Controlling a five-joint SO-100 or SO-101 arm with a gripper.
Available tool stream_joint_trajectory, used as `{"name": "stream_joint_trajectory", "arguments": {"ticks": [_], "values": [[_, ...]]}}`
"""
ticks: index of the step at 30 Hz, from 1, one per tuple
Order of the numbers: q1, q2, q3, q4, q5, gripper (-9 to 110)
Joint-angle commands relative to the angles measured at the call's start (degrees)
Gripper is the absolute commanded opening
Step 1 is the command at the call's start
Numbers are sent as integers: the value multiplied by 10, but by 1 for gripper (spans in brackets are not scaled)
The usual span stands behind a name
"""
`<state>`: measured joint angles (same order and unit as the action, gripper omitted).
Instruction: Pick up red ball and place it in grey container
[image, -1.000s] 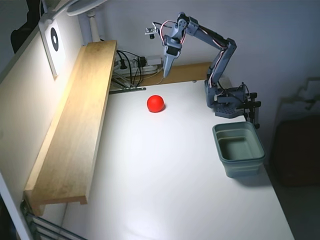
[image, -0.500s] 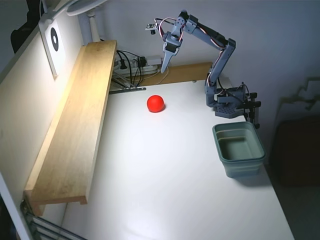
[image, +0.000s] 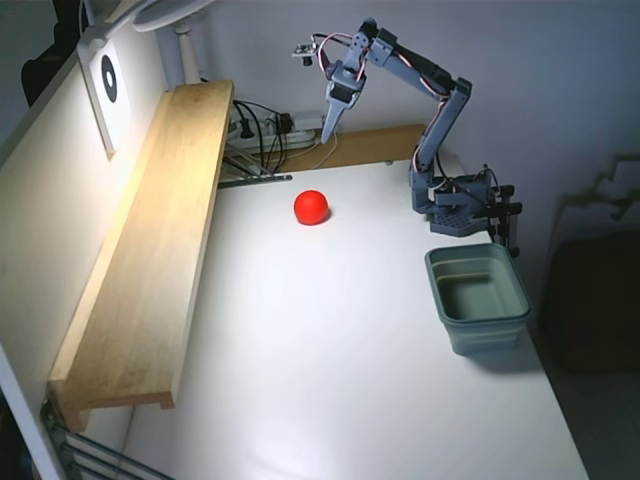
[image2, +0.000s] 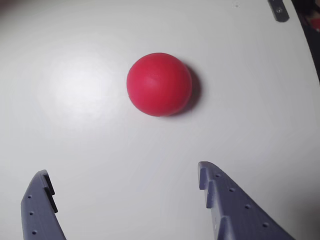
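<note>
The red ball (image: 311, 207) rests on the white table, toward the back and left of the middle in the fixed view. My gripper (image: 327, 135) hangs in the air above and behind it, pointing down, well clear of the ball. The wrist view shows the ball (image2: 159, 84) ahead of my gripper (image2: 124, 171), whose two grey fingers stand wide apart with nothing between them. The grey container (image: 487, 335) stands empty near the table's right edge, in front of the arm's base.
A long wooden shelf (image: 150, 250) runs along the table's left side. Cables and a power strip (image: 262, 130) lie at the back, near a wooden ledge (image: 375, 147). The arm's base (image: 455, 205) is clamped at the back right.
The gripper has stayed at the same height and drifted a little back toward the wall. The ball and the container have not moved.
</note>
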<state>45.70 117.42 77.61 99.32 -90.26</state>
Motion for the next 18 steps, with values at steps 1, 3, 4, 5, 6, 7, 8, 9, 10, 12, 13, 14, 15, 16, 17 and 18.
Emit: {"name": "stream_joint_trajectory", "arguments": {"ticks": [1,3,4,5,6,7,8,9,10,12,13,14,15,16,17,18], "values": [[4,18,-19,7,3,38],[4,18,-19,7,3,38],[4,18,-19,7,3,38],[4,18,-19,7,3,38],[4,18,-19,7,3,38],[4,18,-19,7,3,38],[4,18,-19,7,3,38],[4,18,-19,7,3,38],[4,18,-19,7,3,38],[4,17,-19,7,3,38],[4,14,-20,7,3,38],[4,6,-23,7,3,38],[4,-6,-27,7,3,38],[4,-14,-30,7,3,38],[4,-28,-36,7,3,38],[4,-41,-42,6,3,38]]}}
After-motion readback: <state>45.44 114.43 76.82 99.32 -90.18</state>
